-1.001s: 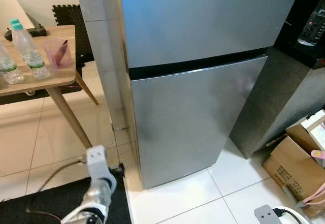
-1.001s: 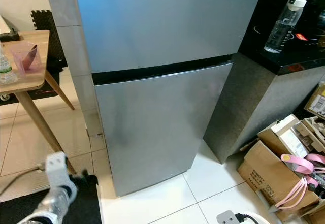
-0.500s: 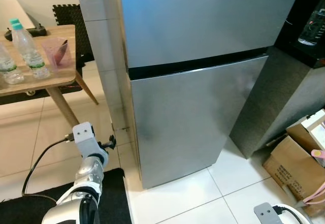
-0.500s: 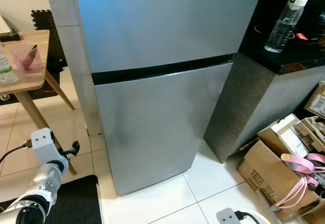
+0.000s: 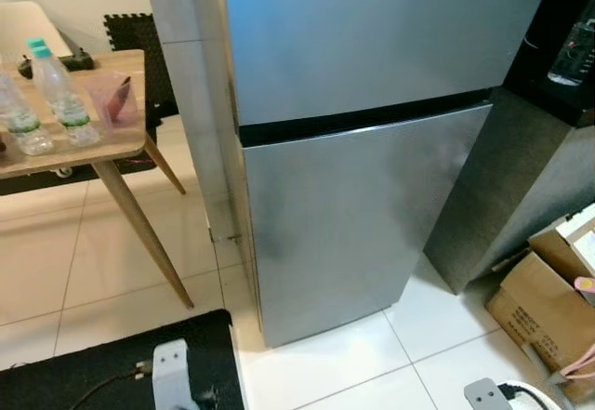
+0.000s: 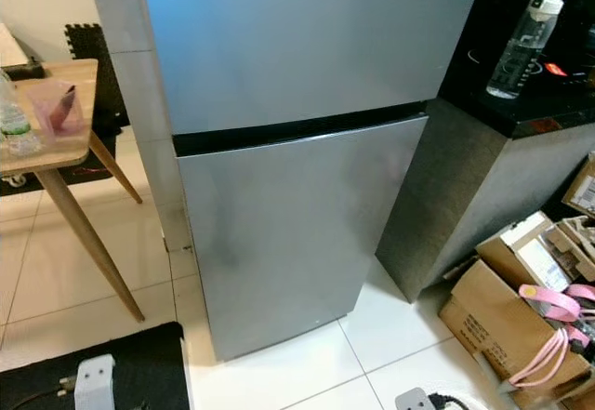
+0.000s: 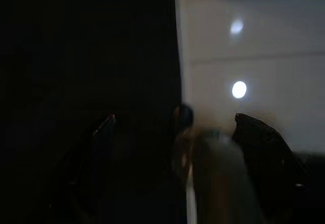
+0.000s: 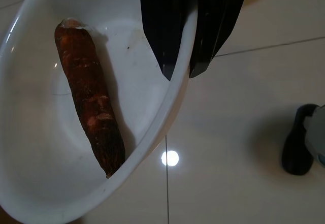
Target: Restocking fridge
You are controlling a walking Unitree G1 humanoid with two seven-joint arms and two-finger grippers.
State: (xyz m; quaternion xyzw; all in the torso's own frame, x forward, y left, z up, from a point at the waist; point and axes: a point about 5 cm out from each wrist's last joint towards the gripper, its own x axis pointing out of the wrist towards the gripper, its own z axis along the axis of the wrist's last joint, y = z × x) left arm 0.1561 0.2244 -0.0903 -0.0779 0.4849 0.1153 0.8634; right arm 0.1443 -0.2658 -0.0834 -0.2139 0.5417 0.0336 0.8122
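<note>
Now the left arm (image 5: 170, 382) has dropped low over the black mat (image 5: 102, 363); half a second ago it was raised beside the fridge (image 5: 363, 150). The left gripper (image 7: 175, 148) is open in the dark left wrist view. The right gripper (image 8: 184, 69) is clamped on the rim of a white bowl (image 8: 45, 183) with a brown root vegetable (image 8: 91, 102) lying inside. Both fridge doors are closed. Water bottles (image 5: 60, 94) stand on the wooden tabletop (image 5: 84, 145).
</note>
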